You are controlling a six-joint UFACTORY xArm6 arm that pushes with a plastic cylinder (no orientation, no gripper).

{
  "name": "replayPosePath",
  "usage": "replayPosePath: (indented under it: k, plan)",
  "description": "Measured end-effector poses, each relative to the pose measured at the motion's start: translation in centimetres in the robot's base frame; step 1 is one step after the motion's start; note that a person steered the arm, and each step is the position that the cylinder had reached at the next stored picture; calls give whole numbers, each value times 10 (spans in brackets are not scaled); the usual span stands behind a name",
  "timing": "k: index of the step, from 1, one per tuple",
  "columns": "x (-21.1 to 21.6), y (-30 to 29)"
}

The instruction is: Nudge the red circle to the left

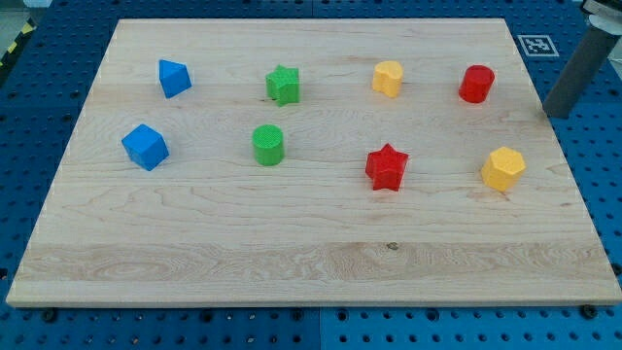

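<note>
The red circle stands near the view's top right on the wooden board. My tip is the lower end of the dark rod that comes in from the top right corner. It rests near the board's right edge, to the right of the red circle and a little below it, with a clear gap between them.
A yellow heart-shaped block sits left of the red circle. A red star and a yellow hexagon lie below. A green star, green circle and two blue blocks lie further left.
</note>
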State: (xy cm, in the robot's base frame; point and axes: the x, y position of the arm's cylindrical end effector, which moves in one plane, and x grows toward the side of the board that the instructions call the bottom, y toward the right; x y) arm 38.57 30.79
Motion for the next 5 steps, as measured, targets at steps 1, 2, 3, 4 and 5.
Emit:
replayPosePath:
  k: [1, 2, 3, 4, 5]
  plan:
    - [0, 0]
    - [9, -2]
    - [10, -32]
    - [-31, -64]
    - [-93, -90]
